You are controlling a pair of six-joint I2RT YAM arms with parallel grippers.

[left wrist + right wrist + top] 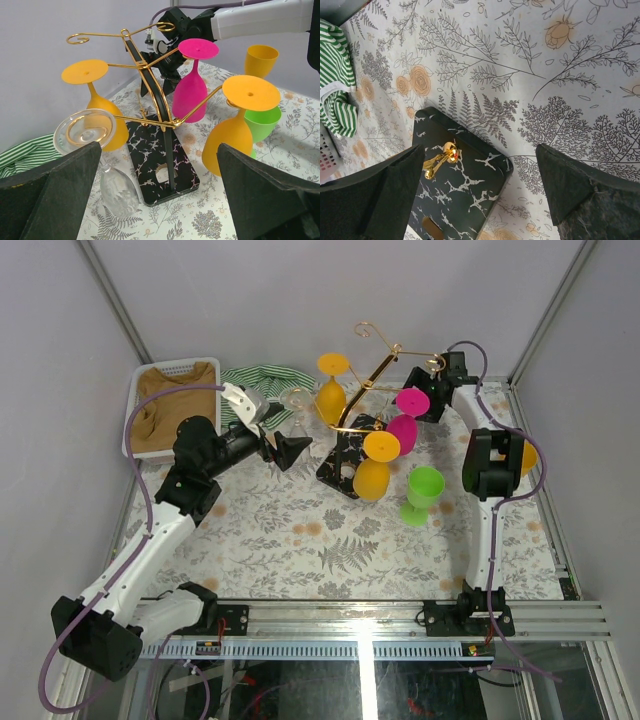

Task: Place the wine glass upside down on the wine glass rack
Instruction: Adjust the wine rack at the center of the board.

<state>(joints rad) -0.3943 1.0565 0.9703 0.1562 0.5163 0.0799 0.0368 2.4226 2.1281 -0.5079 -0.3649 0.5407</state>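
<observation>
The gold wine glass rack (372, 370) stands on its black speckled base (343, 462) at mid-table. A clear wine glass (114, 187) hangs upside down, its foot (85, 131) on a curled hook at the rack's left arm; it also shows in the top view (297, 403). Two orange glasses (331, 398) (374, 472) and a pink one (406, 418) also hang there. My left gripper (159, 150) is open and empty, just back from the clear glass. My right gripper (480, 150) is open and empty beside the base (465, 185), by the rack's far arm.
A green glass (421, 494) stands upright right of the rack. An orange glass (261, 59) stands upright behind my right arm. A white basket with a brown cloth (172, 405) and a green striped cloth (268, 380) lie at the back left.
</observation>
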